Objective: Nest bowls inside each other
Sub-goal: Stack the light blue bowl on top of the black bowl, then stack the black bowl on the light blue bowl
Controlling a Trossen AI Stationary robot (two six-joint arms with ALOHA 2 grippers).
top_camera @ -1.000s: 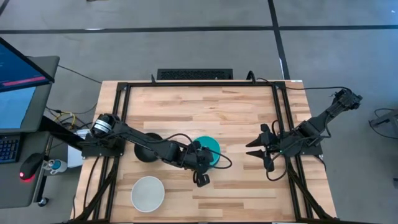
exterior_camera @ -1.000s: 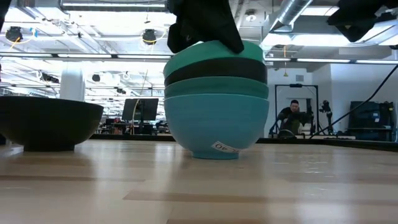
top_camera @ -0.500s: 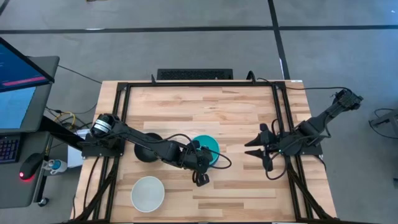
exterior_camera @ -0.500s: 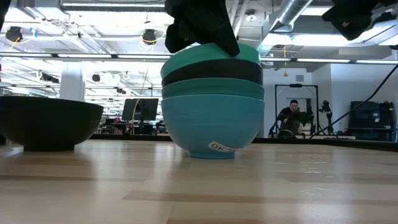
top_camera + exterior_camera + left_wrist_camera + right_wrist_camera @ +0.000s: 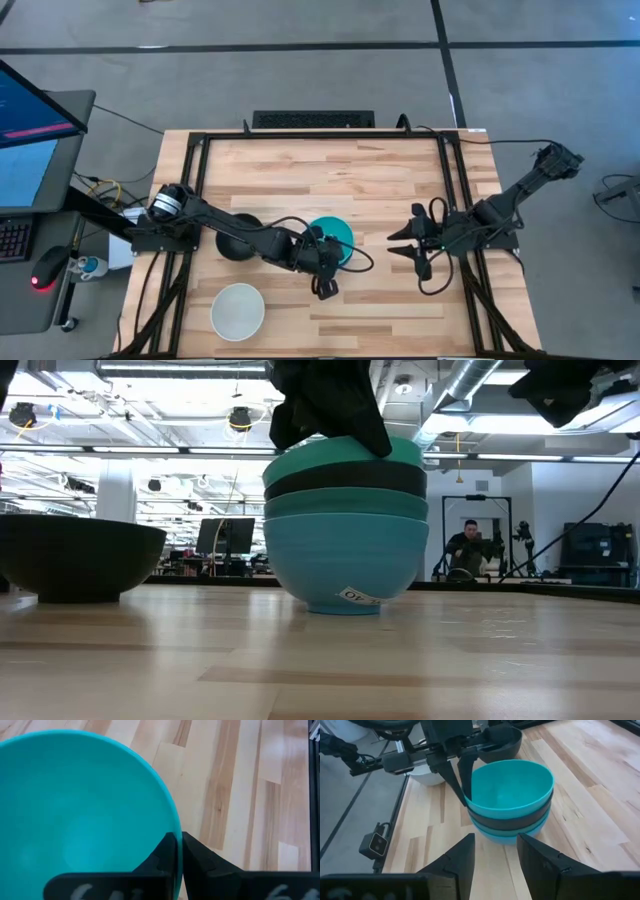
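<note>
The left gripper (image 5: 462, 772) has its jaws clamped on the rim of the teal bowl (image 5: 512, 787) topping the stack (image 5: 345, 525) mid-surface, likely to seat it, while the right gripper (image 5: 408, 246), jaws apart, waits beside it; a black bowl (image 5: 75, 555) and white bowl (image 5: 238, 310) sit unnested.

Overhead looking down, table-level close, both wrists sharing the bowl stack (image 5: 512, 802)
</note>
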